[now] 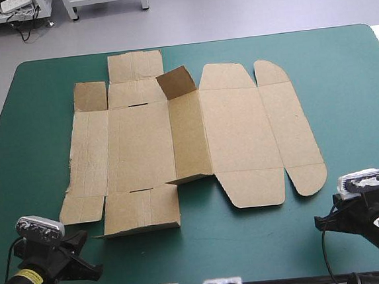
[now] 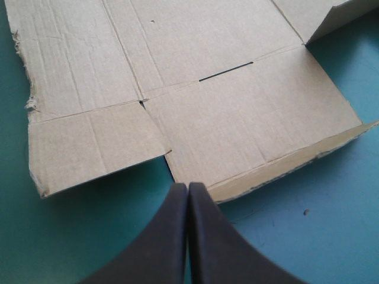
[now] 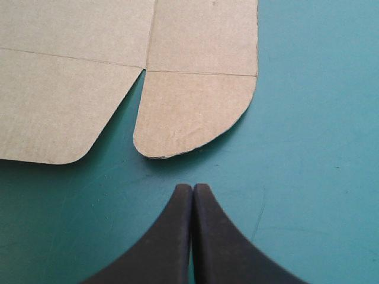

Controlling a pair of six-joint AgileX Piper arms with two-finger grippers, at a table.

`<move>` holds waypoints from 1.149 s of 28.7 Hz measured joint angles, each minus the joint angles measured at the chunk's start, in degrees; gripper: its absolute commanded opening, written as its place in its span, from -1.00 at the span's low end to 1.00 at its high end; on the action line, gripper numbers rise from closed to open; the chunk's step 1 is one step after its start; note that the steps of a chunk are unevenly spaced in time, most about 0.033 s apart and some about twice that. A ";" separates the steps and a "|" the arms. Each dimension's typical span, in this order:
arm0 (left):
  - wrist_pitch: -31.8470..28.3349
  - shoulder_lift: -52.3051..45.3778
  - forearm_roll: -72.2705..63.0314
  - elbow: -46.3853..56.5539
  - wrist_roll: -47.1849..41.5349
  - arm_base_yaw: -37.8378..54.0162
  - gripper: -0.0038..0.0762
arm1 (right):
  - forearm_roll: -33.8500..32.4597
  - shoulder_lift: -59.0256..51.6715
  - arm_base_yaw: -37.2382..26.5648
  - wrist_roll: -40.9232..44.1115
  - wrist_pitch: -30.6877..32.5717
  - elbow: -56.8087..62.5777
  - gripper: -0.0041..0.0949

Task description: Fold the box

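One box (image 1: 196, 141): the brown sheet is lying opened out across the middle of the table (image 1: 345, 102), and nearly all of it is resting flat on the teal-green cover.
Raised parts: one small flap (image 1: 176, 82) on the far side is standing up, and the near flap (image 1: 142, 211) is lifting slightly along its edge.
Left gripper (image 2: 188, 188): its black fingers are pressing together into one point and gripping nothing; you are hovering it just short of that near flap, not touching the board.
Right gripper (image 3: 193, 188): its fingers are likewise meeting, empty, and pointing at the rounded tab (image 3: 189, 115), with bare cover showing between them.
Progress: you are looking at a task that seems barely begun, since no wall is standing tucked and no tray is forming.
Left to do: you are probably facing nearly all the folding, namely raising the walls, turning in the tabs, and tucking flaps into slots such as the near slot (image 2: 226, 71).
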 measured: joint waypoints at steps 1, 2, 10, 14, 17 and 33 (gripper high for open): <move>0.00 0.00 0.00 0.00 0.00 0.00 -0.93 | 0.05 0.00 0.00 0.00 0.00 0.00 -0.96; 0.00 0.00 0.00 0.00 0.00 0.00 -0.93 | 0.05 0.00 0.00 0.00 0.00 0.06 -0.96; 0.00 0.00 0.00 0.00 0.00 0.00 -0.93 | 0.05 0.00 0.00 0.00 -0.06 0.11 -0.96; 0.00 0.00 0.00 0.00 0.00 0.00 -0.93 | 0.05 0.00 0.00 0.00 -0.13 0.12 -0.96; 0.00 0.00 0.14 0.00 0.00 0.00 -0.93 | 0.05 0.00 0.00 0.00 -0.13 0.12 -0.96; -0.02 13.03 16.01 -16.05 1.31 0.00 -0.93 | 0.05 0.00 0.00 0.00 -0.64 0.29 -0.96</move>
